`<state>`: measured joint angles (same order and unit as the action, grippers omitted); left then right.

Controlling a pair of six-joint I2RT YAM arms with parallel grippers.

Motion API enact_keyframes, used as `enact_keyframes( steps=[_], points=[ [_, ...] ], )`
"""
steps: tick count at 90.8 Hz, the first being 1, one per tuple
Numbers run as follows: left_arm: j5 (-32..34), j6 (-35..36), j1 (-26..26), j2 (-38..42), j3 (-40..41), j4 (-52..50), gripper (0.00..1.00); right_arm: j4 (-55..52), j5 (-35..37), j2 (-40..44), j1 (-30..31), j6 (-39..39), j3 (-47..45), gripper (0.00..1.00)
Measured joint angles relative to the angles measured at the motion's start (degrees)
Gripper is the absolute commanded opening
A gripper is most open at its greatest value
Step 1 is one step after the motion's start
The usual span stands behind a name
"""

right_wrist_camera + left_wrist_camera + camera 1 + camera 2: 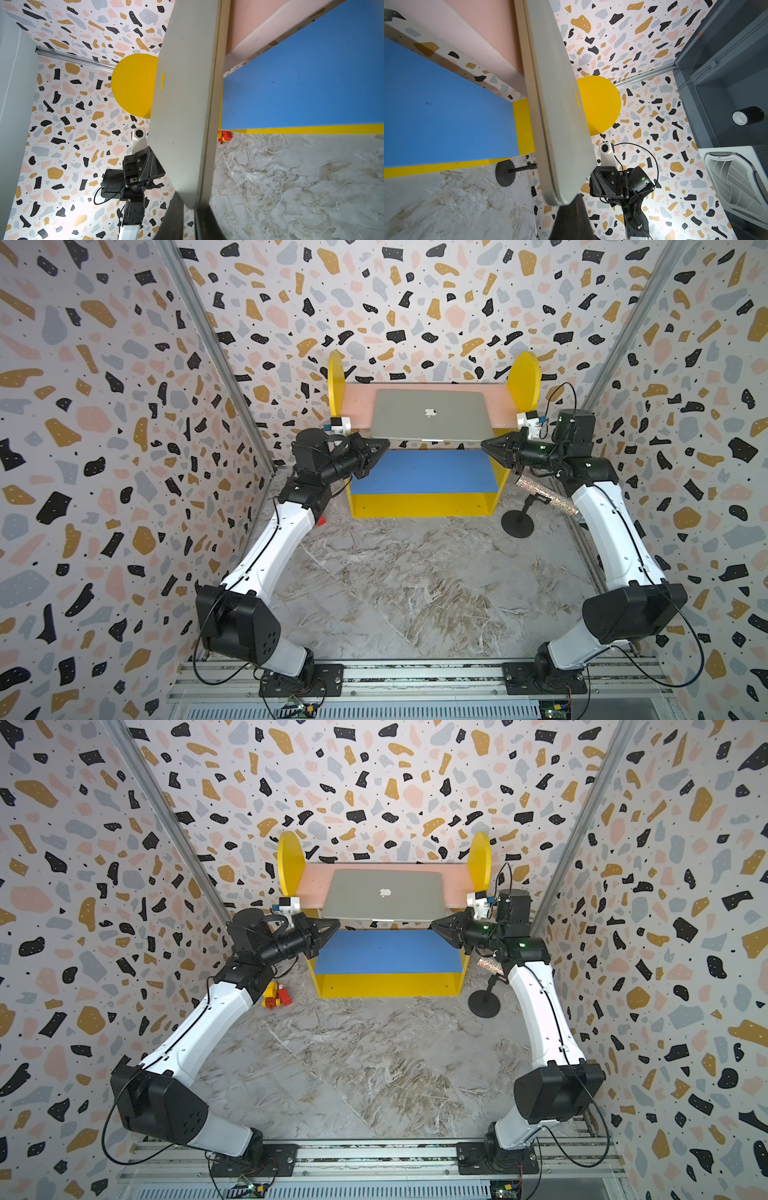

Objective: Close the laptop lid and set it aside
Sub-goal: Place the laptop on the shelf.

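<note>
The silver-grey laptop (432, 423) lies on the pink top shelf board (357, 402), its front edge hanging out over the blue board. Its lid (411, 406) is down flat, apple logo up, and the screen is hidden. My left gripper (385, 443) is shut, its tip at the laptop's front left corner; in the left wrist view the fingers (572, 216) form one dark mass against that corner (560, 197). My right gripper (485, 445) is part open at the front right corner, with a finger (174, 218) on each face of the laptop (187, 104).
The yellow shelf unit (424, 504) stands against the back wall, its blue lower board (424, 470) under the laptop. A black round-based stand (517, 524) with a glittery tube (540, 489) is near my right arm. Red and yellow toy bricks (277, 996) lie by my left arm.
</note>
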<state>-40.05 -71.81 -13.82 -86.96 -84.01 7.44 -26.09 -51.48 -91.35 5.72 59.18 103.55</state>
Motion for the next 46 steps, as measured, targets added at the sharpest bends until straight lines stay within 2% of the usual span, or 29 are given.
enact_keyframes(
  steps=[46],
  points=[
    [-1.14,-1.31,0.0,-3.76,-3.28,1.29,0.0,3.63,-1.66,-2.54,-1.01,2.25,0.63,0.16]
  ],
)
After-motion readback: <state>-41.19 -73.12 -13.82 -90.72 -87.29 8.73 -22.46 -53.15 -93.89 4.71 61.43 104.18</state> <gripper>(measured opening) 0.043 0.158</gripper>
